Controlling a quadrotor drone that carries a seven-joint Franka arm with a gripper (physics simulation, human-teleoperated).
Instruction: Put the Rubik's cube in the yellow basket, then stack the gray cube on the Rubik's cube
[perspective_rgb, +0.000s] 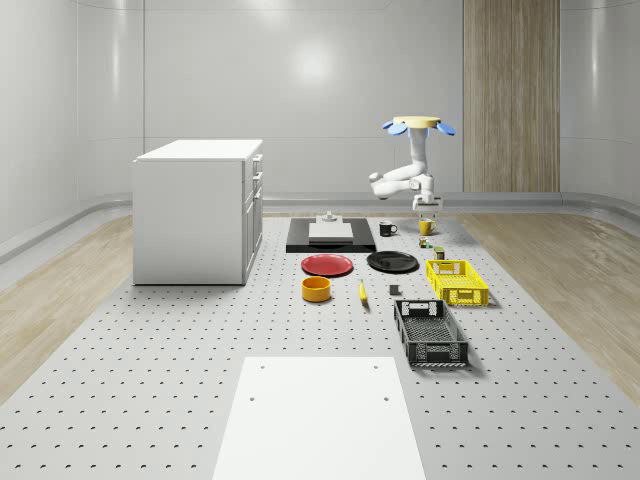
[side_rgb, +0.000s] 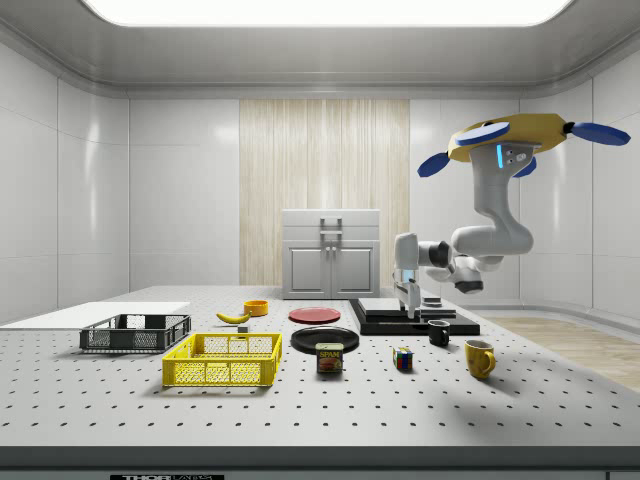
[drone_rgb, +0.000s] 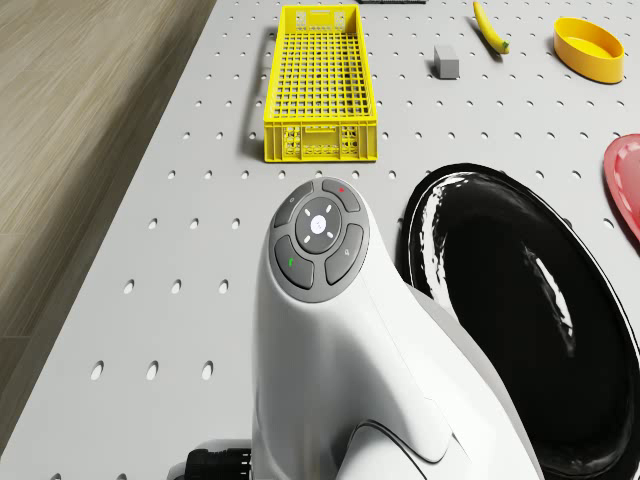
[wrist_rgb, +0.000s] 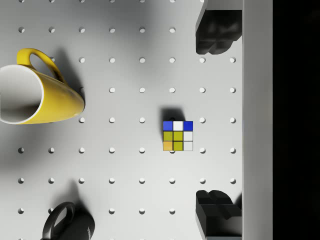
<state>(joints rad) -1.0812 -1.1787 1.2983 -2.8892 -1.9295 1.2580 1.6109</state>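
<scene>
Rubik's cube (wrist_rgb: 178, 136), its top face a patchwork of blue, white, olive-yellow and orange squares, sits alone on the grey perforated worktop (wrist_rgb: 125, 165), between a yellow ceramic mug (wrist_rgb: 35, 94) standing upright and a black mug (wrist_rgb: 67, 223), touching neither. The tool (wrist_rgb: 216, 120) hangs above it with its two dark fingers (wrist_rgb: 216, 30) spread well apart, nothing between them. In the side view the quadrotor drone with blue rotors and a yellow body (side_rgb: 510, 140) hovers above the worktop's right end, its white arm bent down toward the black slab (side_rgb: 415, 322); there a small tin reading "SPAM" (side_rgb: 329, 358) stands beside the yellow mesh basket (side_rgb: 222, 360), well apart from the cube. The drone view shows the small gray block (drone_rgb: 446, 62) resting just beside a banana (drone_rgb: 490, 28), with a glossy black plate (drone_rgb: 520, 300) close under the arm.
</scene>
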